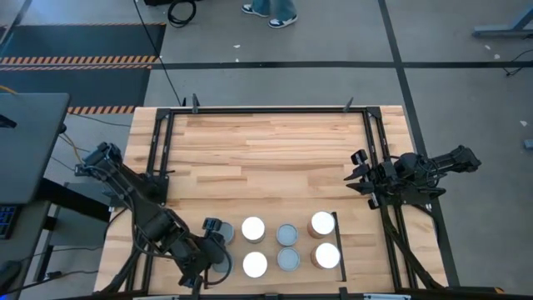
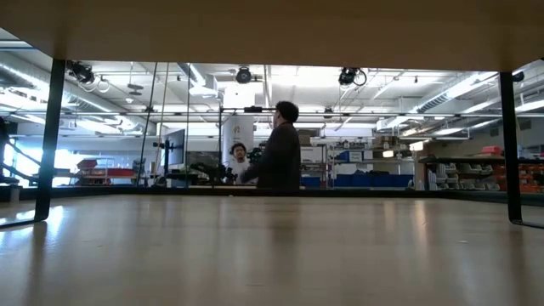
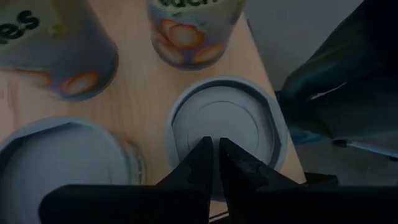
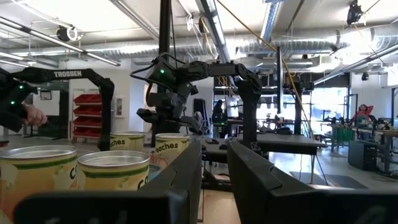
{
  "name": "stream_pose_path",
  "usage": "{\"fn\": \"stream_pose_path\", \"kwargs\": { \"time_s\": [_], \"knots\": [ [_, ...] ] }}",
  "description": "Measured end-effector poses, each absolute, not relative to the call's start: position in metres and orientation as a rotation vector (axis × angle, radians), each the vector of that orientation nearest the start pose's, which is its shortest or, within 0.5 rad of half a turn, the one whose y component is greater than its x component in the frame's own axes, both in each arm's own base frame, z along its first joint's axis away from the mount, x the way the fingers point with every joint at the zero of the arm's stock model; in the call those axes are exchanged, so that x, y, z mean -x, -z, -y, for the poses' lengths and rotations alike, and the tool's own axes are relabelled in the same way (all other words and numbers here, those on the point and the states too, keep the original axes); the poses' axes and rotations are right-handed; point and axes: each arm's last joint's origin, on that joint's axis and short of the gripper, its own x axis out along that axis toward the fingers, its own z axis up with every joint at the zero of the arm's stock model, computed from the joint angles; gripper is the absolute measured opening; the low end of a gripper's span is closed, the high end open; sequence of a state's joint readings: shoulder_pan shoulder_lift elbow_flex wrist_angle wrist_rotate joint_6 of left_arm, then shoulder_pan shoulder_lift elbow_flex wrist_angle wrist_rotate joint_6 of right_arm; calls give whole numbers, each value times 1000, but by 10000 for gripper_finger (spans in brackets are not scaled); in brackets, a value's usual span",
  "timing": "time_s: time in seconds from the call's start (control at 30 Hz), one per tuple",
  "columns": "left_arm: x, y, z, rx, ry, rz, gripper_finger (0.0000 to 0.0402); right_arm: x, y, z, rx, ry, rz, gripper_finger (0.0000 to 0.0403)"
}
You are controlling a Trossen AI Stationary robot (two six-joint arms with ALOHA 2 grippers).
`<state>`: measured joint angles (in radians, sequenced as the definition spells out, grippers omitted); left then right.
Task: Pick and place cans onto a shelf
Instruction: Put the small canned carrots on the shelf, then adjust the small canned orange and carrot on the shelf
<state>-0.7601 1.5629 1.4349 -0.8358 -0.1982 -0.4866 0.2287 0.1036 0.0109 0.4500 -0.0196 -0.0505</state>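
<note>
Several cans stand in two rows on the light-wood panel [image 1: 266,158] near its near edge, between black rails [image 1: 158,167]. Some have white tops [image 1: 252,228], some grey tops [image 1: 287,234]. My left gripper [image 1: 212,252] is at the rows' left end. In the left wrist view it [image 3: 216,149] is shut, tips over a grey-topped can [image 3: 227,121]. Other cans [image 3: 56,162] stand beside it. My right gripper [image 1: 356,175] is open and empty at the panel's right rail, above the wood. Its wrist view [image 4: 214,168] looks across the cans [image 4: 115,171] at the left arm. My left gripper's shut fingertips [image 3: 202,155] point down over the grey top [image 3: 217,118] of the can at the rows' left end, near its middle. I cannot tell whether they touch it. The can stands upright on the wood.
The far two thirds of the panel [image 1: 266,142] is bare wood. The low view shows a wood surface [image 2: 272,246] under a wood panel, with black uprights [image 2: 55,136] at both sides. People [image 2: 276,157] stand in the room beyond, and a person's hand [image 4: 31,115] shows in the right wrist view.
</note>
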Motion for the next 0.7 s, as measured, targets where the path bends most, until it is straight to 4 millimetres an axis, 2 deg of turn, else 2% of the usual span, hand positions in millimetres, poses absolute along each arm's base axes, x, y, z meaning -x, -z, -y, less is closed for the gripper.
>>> {"fn": "stream_pose_path", "kwargs": {
  "time_s": [0.4,0.6,0.7],
  "knots": [
    [-240,-321,213,11,276,-937,36,-95,-202,-23,13,-237,362,84],
    [-233,-334,207,41,307,-903,36,-95,-202,-23,14,-236,362,84],
    [-230,-342,196,19,277,-878,36,-95,-201,-23,15,-237,359,84]
  ]
}}
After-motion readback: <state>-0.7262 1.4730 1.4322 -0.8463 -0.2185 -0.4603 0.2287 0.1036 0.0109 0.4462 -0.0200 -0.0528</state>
